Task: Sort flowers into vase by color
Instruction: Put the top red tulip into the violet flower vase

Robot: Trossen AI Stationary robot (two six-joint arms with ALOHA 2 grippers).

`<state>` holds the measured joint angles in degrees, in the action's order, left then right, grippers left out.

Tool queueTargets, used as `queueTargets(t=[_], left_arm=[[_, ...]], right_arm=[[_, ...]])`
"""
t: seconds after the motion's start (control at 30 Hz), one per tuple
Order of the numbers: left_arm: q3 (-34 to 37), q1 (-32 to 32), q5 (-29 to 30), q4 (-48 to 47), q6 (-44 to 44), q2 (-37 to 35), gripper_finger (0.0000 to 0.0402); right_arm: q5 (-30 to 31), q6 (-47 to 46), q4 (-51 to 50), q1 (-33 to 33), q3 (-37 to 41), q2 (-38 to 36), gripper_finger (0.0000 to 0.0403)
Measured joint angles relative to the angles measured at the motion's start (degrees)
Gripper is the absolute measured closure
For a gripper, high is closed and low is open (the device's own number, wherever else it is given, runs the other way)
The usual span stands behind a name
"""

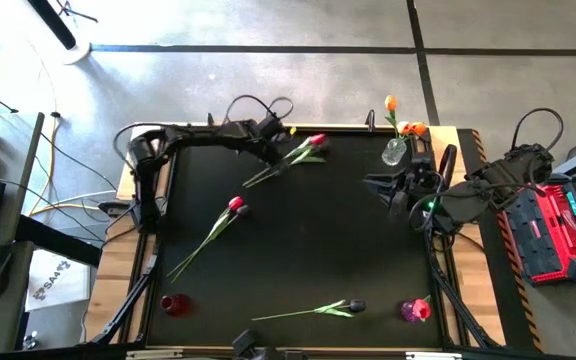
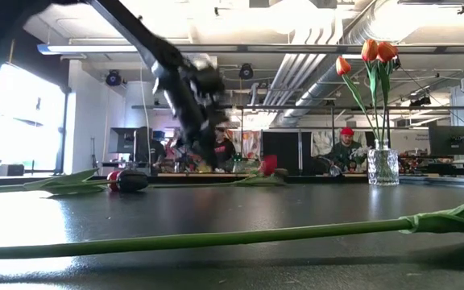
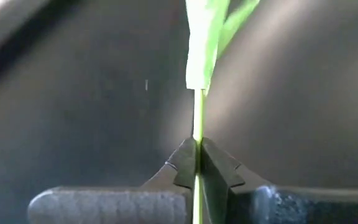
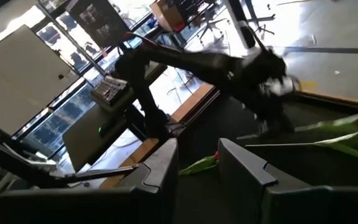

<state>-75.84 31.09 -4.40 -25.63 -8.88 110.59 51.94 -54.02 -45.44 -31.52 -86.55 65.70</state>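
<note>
- Nearest the front edge of the dark surface (image 1: 308, 250), a dark-headed tulip (image 1: 318, 310) is seen lying flat, its long stem stretched across the low view.
- At the front corners, a small red vase (image 1: 175, 305) is set on the left and a purple vase (image 1: 413, 311) on the right, a red-pink flower head resting at the purple one.
- Further in, a red tulip (image 1: 213, 232) is laid diagonally on the left half, its head pointing toward the middle.
- On the right side the right pincer (image 1: 376, 186) is held above the surface, its fingers parted with nothing between them, as is shown in the right wrist view.
- Toward the far edge, the left pincer (image 1: 280, 138) is found closed on the stem of a red-pink tulip (image 1: 293, 157); in the left wrist view the thin green stem is seen pinched between the two fingertips, with leaves beyond.
- That tulip's head is pointed toward the far right, its stem trailing back toward the middle of the surface.
- At the far right corner, a clear glass vase (image 1: 394, 152) is stood upright, with orange tulips (image 2: 373, 52) held in it.
- Beyond the surface, seated people are visible in the room.
</note>
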Motion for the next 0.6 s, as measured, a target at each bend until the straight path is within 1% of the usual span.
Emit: queueTargets(t=[0.2,0.3,0.4,0.5,0.6], left_arm=[[0.1,-1.6,-0.2,1.6,-1.8,-9.6,0.0401],[0.1,-3.2,-4.3,6.1,-2.8,-14.7,0.0401],[0.1,-5.5,-9.6,13.5,-5.0,-18.2,0.0401],[0.0,-8.3,-13.9,22.1,-7.4,-20.6,0.0401],[-0.1,-11.2,-17.9,29.6,-10.0,-21.5,0.0401]], right_arm=[[-0.3,-0.1,-0.6,0.0,0.1,1.1,0.03],[0.4,-0.4,-0.6,0.0,0.1,2.5,0.03],[2.1,-0.5,-1.7,0.1,0.1,4.0,0.0299],[4.3,5.0,-0.4,0.1,0.1,5.3,0.0299],[6.9,9.5,3.4,0.1,0.1,6.0,0.0299]])
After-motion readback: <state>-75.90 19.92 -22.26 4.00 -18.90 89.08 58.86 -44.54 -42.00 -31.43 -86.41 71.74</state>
